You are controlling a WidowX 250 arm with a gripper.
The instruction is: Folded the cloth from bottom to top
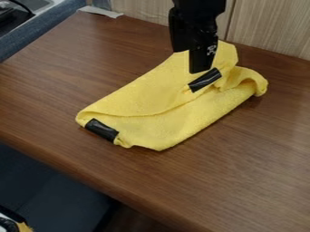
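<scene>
Wooden table [242, 190] | folded yellow cloth [151, 97] | claw [200, 69] pointing down over cloth | opening: can't tell

Robot arm [198, 6]: upper part cut off by the top edge. Gripper [201, 69]: contact with cloth cannot be told; pale mark on its side, too small to make out. Yellow cloth [151, 99]: portion behind the gripper concealed; inner layers and underside hidden. Wooden table [260, 167]: cut off at left, right and bottom. Dark object [7, 18], upper left: cropped by left edge, identity unclear. Black-and-white item [8, 224], lower left corner: cropped, nature unclear.
</scene>
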